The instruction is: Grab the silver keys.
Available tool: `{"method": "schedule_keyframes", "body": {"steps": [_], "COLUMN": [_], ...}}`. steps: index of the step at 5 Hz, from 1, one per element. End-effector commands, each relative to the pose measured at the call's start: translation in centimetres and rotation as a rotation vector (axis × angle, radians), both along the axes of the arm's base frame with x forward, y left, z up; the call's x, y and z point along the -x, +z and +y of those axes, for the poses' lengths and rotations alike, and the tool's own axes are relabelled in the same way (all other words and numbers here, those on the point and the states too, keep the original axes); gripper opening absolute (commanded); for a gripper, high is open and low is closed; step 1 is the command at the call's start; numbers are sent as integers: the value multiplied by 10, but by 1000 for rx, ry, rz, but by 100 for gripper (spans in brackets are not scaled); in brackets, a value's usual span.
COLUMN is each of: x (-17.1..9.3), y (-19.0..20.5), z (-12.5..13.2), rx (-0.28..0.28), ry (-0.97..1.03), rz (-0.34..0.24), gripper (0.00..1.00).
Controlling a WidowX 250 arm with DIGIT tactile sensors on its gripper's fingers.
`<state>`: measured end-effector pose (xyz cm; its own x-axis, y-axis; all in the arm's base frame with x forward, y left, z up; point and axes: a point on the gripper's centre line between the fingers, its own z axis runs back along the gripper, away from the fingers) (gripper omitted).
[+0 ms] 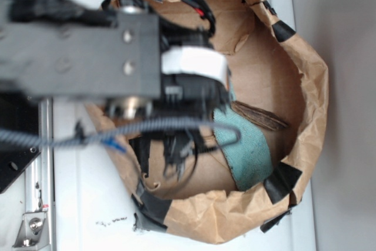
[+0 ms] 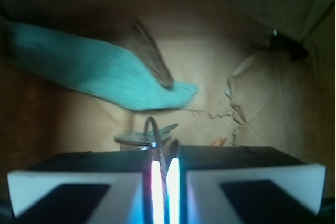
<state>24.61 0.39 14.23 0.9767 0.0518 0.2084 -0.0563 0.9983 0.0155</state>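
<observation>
In the wrist view my gripper (image 2: 164, 153) is shut inside a brown paper bag, its two fingers nearly touching. The thin wire ring of the silver keys (image 2: 148, 137) is pinched between them, and the grey key blades stick out just beyond the fingertips, left of the gap. Whether the keys hang free or rest on the bag floor I cannot tell. In the exterior view the arm and gripper (image 1: 188, 139) reach into the bag and hide the keys.
The crumpled paper bag (image 1: 305, 69) has black tape patches on its rim. A teal cloth (image 2: 100, 72) lies on the bag floor beyond the gripper, with a dark brown wood sliver (image 2: 151, 56) on it. Torn paper scraps (image 2: 236, 98) lie to the right.
</observation>
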Motion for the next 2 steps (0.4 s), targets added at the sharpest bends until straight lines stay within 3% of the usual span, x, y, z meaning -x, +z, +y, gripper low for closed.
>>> {"method": "schedule_keyframes", "body": {"steps": [1,2], "x": [-21,-24], "y": [3,1], "z": [3,8], "rx": [-52,-47], "ry": [19,29], "rz": [6,30], "gripper": [0,0]}}
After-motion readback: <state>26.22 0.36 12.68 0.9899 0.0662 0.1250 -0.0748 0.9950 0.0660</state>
